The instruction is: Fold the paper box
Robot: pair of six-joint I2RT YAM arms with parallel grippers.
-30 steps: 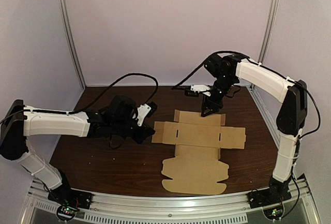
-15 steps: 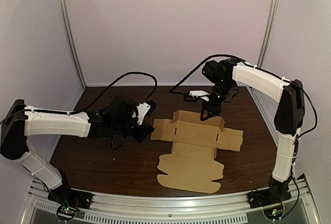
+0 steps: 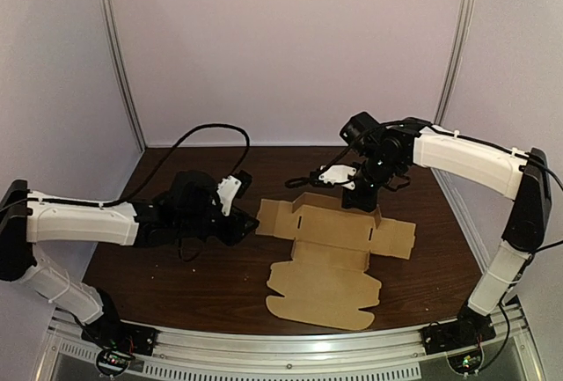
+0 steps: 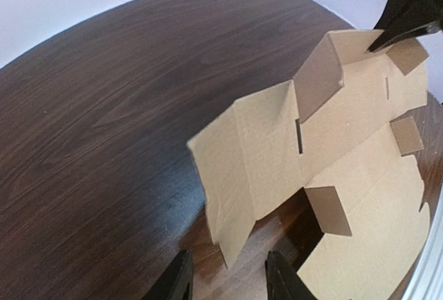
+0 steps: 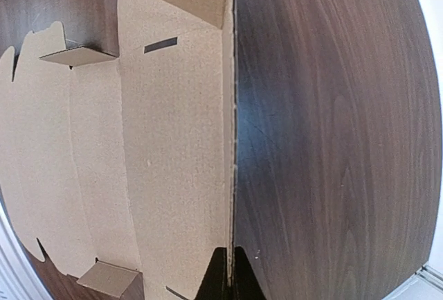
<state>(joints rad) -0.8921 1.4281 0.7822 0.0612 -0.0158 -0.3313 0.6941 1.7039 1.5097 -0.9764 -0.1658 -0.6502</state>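
The right gripper (image 3: 354, 200) pinched the rear flap (image 3: 325, 202) of the paper box (image 3: 339, 245) upright mid-frame, the left gripper (image 4: 228, 280) spread wide nearby; a slipping pinch risked the flap flopping flat.

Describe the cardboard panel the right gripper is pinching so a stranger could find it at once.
On the dark wooden table lies an unfolded brown cardboard box blank. Its far long panel, pinched by the right gripper, stands up along the back edge, while the scalloped near panel lies flat.

tan paper box (image 3: 339, 253) on dark wood-grain table (image 3: 176, 280)
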